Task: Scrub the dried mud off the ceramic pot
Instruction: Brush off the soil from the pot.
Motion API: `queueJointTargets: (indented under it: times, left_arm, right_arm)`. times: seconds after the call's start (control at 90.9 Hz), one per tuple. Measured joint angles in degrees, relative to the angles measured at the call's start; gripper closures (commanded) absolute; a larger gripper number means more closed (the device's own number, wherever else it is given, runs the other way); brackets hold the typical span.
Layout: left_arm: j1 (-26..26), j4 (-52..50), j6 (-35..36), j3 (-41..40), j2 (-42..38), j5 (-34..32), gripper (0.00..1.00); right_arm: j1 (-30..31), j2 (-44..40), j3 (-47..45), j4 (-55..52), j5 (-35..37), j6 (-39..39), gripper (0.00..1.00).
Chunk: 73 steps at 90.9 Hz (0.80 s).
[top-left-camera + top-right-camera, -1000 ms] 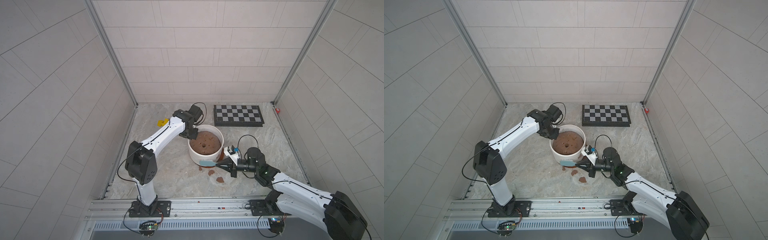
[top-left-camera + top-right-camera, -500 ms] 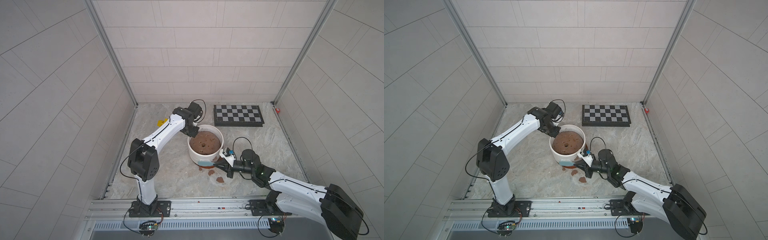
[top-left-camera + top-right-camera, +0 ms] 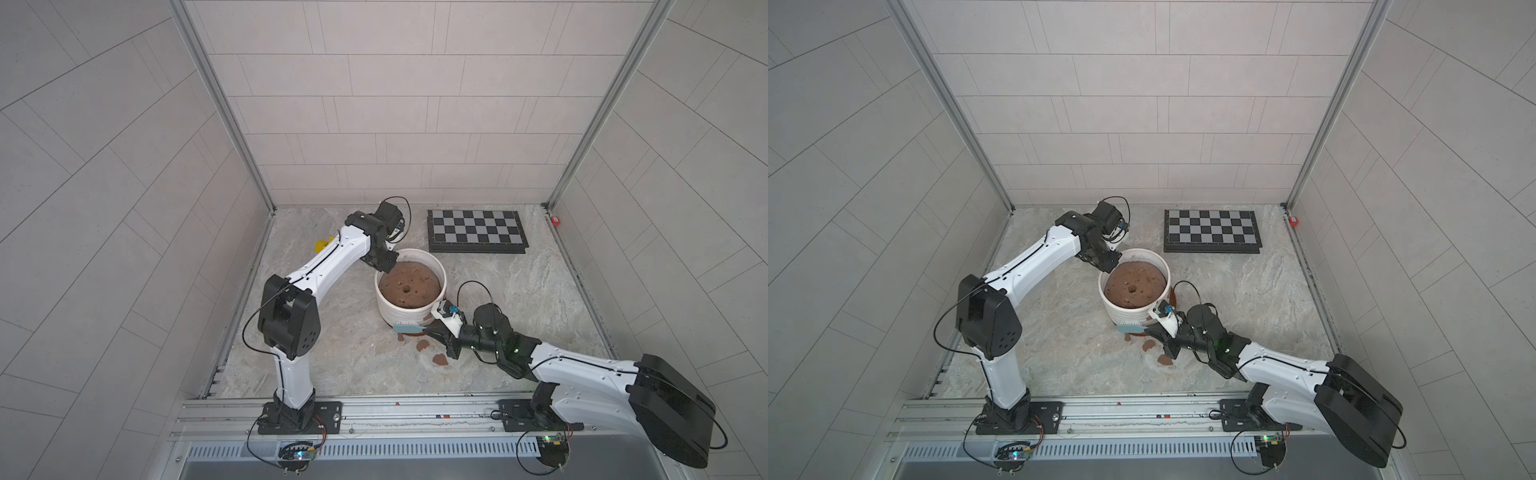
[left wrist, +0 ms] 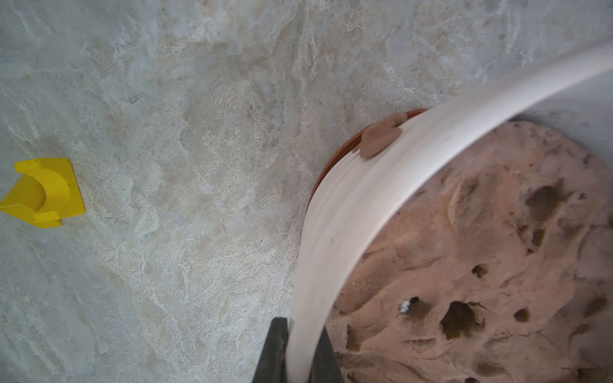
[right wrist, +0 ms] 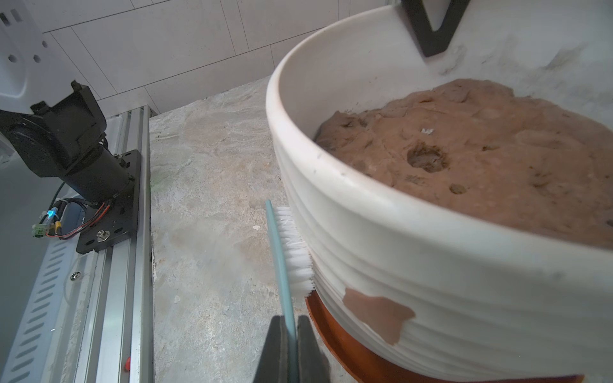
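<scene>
Right wrist view: the right pincer (image 5: 292, 326) is clamped on a pale blue plastic brush (image 5: 278, 245). Its white bristles press against the ribbed side of the large white ceramic pot (image 5: 431, 265), just beside a flat reddish-brown patch of dried mud (image 5: 378, 310). The left pincer (image 4: 300, 335) grips the pot's rim. The pot stands on a round orange-brown saucer (image 5: 335, 345) in the middle of the worktop (image 3: 332, 353).
</scene>
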Motion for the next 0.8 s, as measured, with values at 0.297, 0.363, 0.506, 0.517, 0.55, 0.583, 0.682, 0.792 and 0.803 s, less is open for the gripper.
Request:
queueJointTargets:
  times: [0.297, 0.363, 0.506, 0.517, 0.55, 0.583, 0.682, 0.792, 0.803]
  left_arm:
    - [0.61, -0.59, 0.42, 0.83, 0.52, 0.74, 1.0]
    - [0.72, -0.63, 0.42, 0.85, 0.57, 0.76, 1.0]
    - [0.98, -1.11, 0.46, 1.42, 0.96, 0.9, 1.0]
    - [0.98, -1.14, 0.5, 1.46, 0.96, 0.9, 1.0]
    - [1.05, -1.14, 0.79, 1.57, 1.07, 0.98, 1.0]
    - [1.09, -1.11, 1.03, 1.62, 1.11, 1.11, 1.0]
    - [1.31, -0.83, 2.08, 1.62, 1.11, 1.36, 1.0]
    - [1.64, -0.52, 3.85, 1.62, 1.18, 2.19, 1.0]
    - [1.68, -0.5, 3.93, 1.62, 1.18, 2.27, 1.0]
  right_arm:
    - [2.01, 0.68, -0.26, -2.64, 2.86, 2.86, 1.0]
    - [2.54, 0.44, -0.83, -3.17, 3.13, 3.52, 1.0]
    - [2.95, -2.32, -4.15, -2.75, 2.14, 5.25, 1.0]
    - [2.95, -2.54, -4.39, -2.64, 1.97, 5.31, 1.0]
    - [2.95, -3.32, -4.87, -2.56, 1.4, 5.66, 1.0]
    - [2.95, -4.09, -5.25, -2.27, 0.61, 5.86, 1.0]
    - [2.95, -5.14, -5.38, -1.44, -1.84, 6.27, 1.0]
    - [2.95, -5.18, -5.38, -1.29, -4.44, 6.95, 1.0]
    - [2.95, -5.18, -5.38, -1.29, -4.68, 7.06, 1.0]
